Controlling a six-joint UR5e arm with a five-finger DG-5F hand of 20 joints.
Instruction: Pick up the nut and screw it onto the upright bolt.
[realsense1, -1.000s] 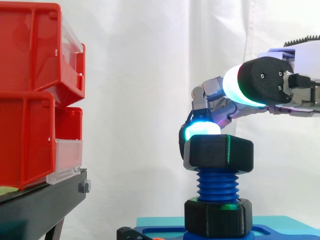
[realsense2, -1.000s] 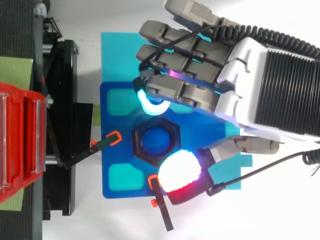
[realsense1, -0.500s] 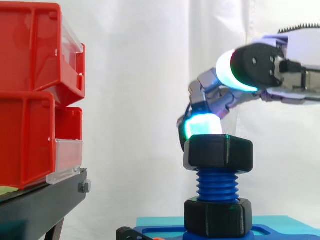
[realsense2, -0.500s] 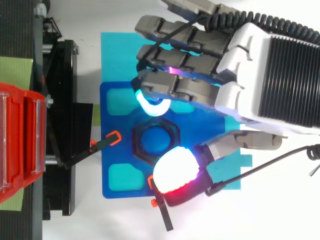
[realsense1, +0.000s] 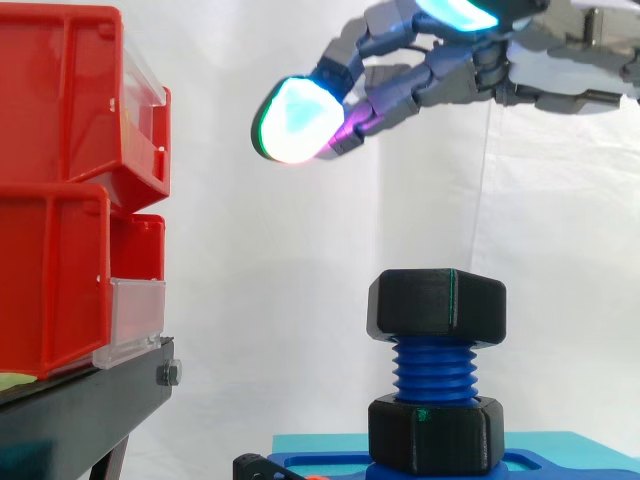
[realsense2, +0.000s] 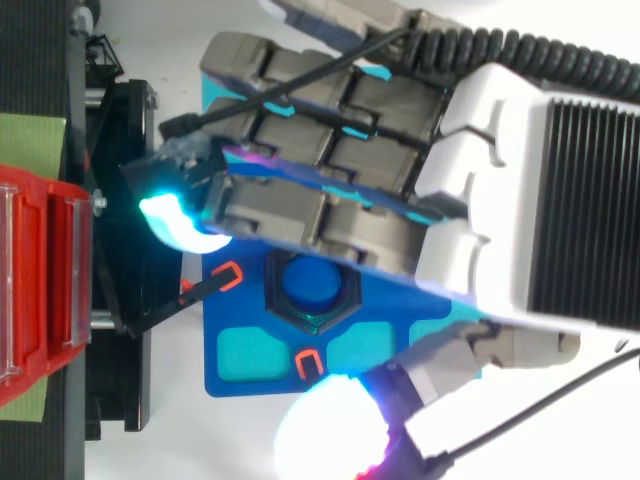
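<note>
White curtain (softly creased) behind stacked red bins on a black stand

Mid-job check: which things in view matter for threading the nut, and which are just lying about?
Job:
- black nut, on top of the bolt
- blue bolt, upright
- robot hand, open, above them
- blue base

Lying about:
- red bins
- black stand
- lower nut

Upright bolt on blue base plate.

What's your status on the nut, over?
Hand open, empty, high above the bolt. Nut seated on the bolt's top. Nothing in the way.
</note>
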